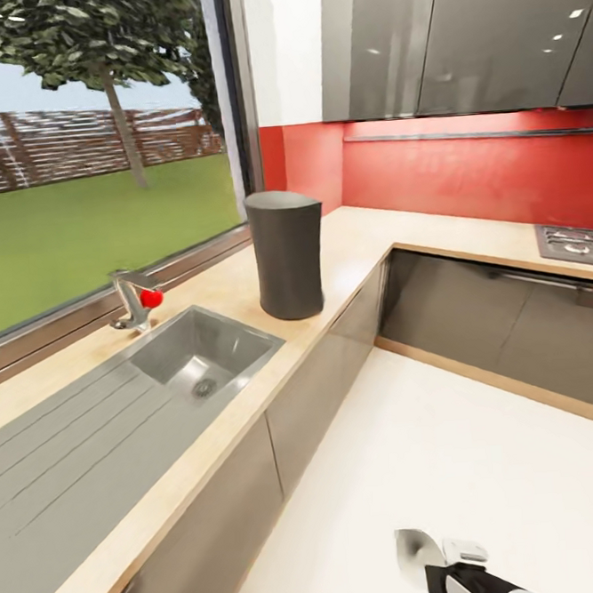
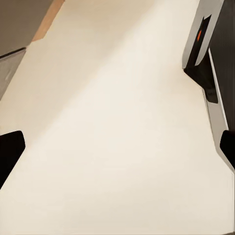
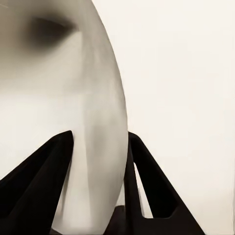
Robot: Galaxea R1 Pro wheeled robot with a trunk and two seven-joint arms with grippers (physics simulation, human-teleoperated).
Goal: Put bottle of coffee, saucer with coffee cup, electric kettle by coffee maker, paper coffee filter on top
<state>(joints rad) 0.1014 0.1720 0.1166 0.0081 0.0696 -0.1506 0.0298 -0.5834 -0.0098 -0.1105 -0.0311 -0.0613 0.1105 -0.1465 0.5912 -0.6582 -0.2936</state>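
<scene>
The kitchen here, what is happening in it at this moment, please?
The robot stands on the pale floor before the long light beige countertop. Its right gripper is closed on the rim of a thin white paper coffee filter, carried low above the floor. The left gripper is open and holds nothing. On the countertop, the tall dark grey coffee maker stands beside the steel sink, with nothing placed next to it yet.
</scene>
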